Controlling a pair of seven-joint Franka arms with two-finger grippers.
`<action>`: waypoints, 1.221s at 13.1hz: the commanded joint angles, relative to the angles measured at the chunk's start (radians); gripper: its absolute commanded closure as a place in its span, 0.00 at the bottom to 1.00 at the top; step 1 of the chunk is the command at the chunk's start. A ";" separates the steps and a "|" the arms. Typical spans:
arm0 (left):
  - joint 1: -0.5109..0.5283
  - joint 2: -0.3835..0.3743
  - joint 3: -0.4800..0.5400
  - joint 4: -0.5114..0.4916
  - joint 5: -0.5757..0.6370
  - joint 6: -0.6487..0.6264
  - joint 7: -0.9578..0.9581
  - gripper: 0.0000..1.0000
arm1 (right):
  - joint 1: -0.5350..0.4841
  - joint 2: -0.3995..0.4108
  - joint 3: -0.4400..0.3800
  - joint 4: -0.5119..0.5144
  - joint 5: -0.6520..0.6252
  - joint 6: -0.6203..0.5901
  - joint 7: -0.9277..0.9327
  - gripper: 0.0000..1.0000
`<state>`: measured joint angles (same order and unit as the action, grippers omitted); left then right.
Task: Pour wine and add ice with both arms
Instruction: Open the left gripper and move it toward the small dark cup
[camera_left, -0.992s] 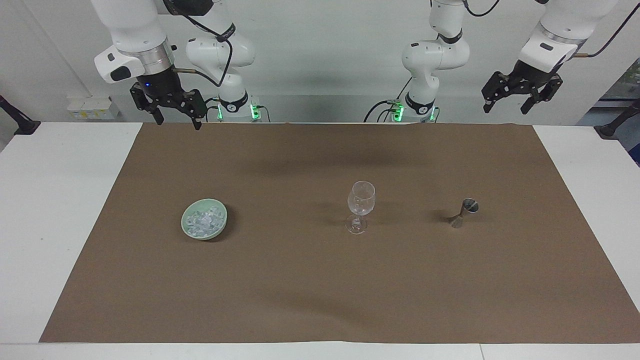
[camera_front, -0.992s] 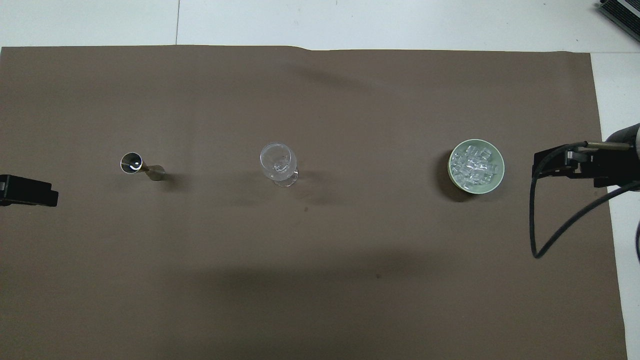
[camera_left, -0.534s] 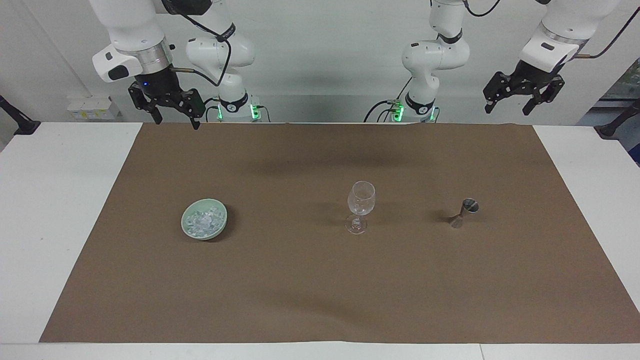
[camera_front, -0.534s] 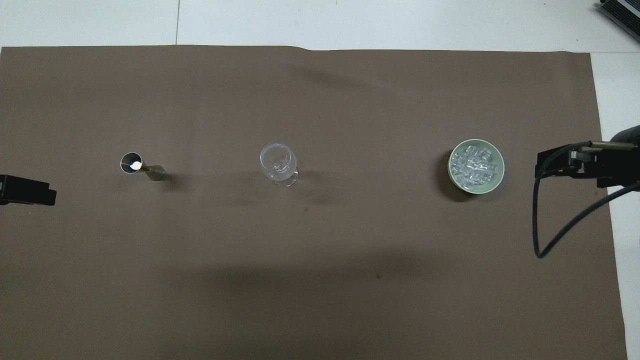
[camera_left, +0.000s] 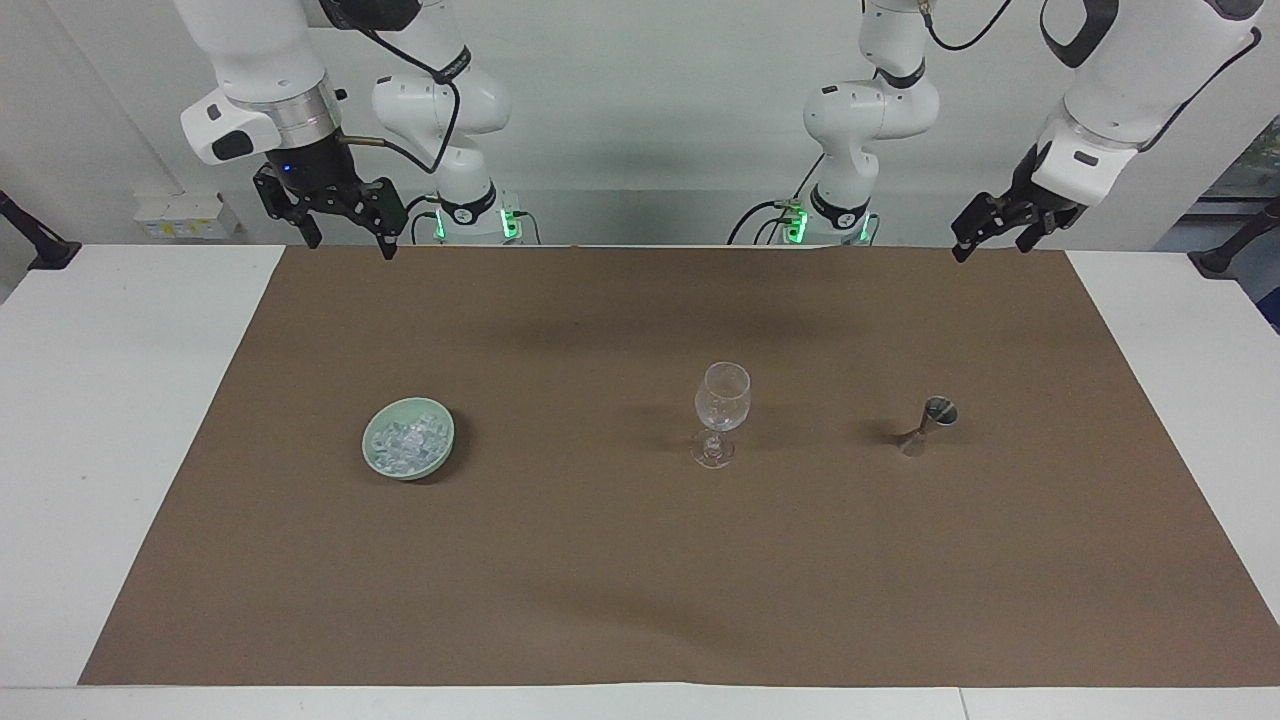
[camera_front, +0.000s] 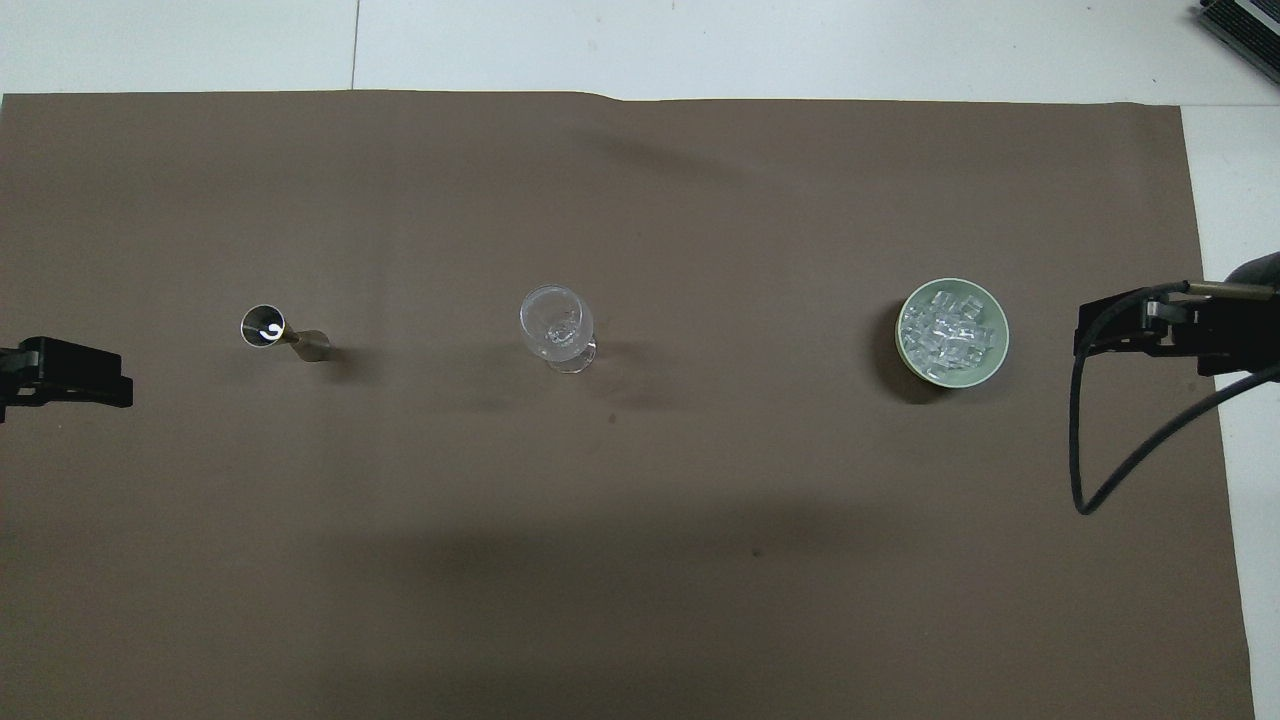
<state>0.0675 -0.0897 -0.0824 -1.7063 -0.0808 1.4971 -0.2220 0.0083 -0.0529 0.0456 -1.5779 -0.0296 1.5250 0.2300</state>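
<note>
White table (camera_left: 120, 400) under brown mat (camera_left: 640, 560), plain pale wall (camera_left: 650, 100).

Two white jointed arms: the right arm (camera_left: 270, 70) and the left arm (camera_left: 1120, 80), each built of rounded glossy shells with black seams at the joints. A silver ring sits at each wrist above a black, skeletal two-finger gripper. Black cables loop along both arms. Green lights glow at both bases, and a small blue light shows on the right wrist.

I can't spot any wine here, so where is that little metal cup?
The metal measuring cup stands on the brown mat, beside the wine glass, toward the left arm's end of the table.
</note>
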 joint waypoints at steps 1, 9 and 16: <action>0.035 0.021 0.001 -0.009 -0.033 0.029 -0.115 0.00 | -0.010 -0.018 0.000 -0.016 0.011 -0.012 -0.018 0.00; 0.075 0.090 0.016 -0.009 -0.143 0.083 -0.506 0.00 | -0.011 -0.016 -0.001 -0.016 0.017 -0.002 -0.018 0.00; 0.058 0.140 0.141 0.001 -0.301 0.083 -0.801 0.00 | -0.011 -0.016 -0.003 -0.018 0.016 0.003 -0.023 0.00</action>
<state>0.1343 0.0402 0.0322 -1.7081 -0.3487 1.5706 -0.9518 0.0070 -0.0529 0.0439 -1.5779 -0.0282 1.5250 0.2300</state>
